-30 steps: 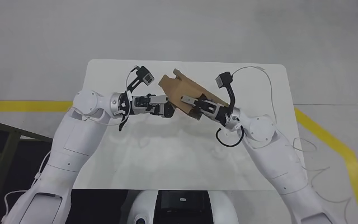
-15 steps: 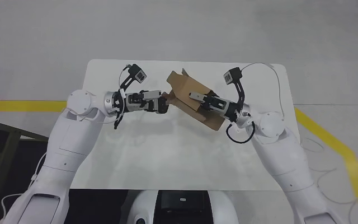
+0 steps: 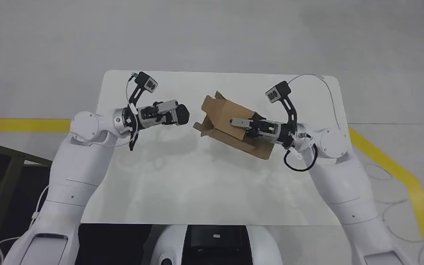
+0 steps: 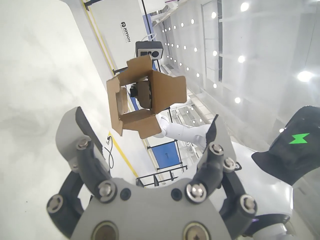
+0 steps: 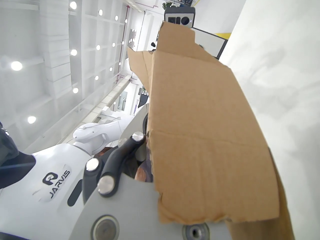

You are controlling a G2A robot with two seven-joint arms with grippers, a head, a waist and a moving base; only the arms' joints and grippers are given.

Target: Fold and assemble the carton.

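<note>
Our left claw (image 4: 147, 126) is spread wide and grips nothing. From above, this left claw (image 3: 182, 114) hangs over the left-centre of the tabletop (image 3: 199, 192), pointed at the carton (image 3: 222, 109) with a clear gap between them.

Across that gap, the left wrist view shows the carton (image 4: 162, 91) as a square tube that we can look straight through. The flaps (image 4: 147, 126) at this end are splayed outward, and none is folded in.

Our right claw (image 3: 237, 122) is clamped on the carton from its other end. From above, it lies along the top wall. Through the tube, the left wrist view shows a dark part of it inside.

In the right wrist view, one finger (image 5: 136, 126) presses against the brown wall of the carton (image 5: 200, 126), which has a crease across it and a ragged flap edge nearest the wrist.

The carton lies slanted over the right-centre of the tabletop. Its lower edge is well clear of the surface.

Beyond the tabletop lies grey floor (image 3: 212, 33) with a yellow line (image 3: 40, 124).
</note>
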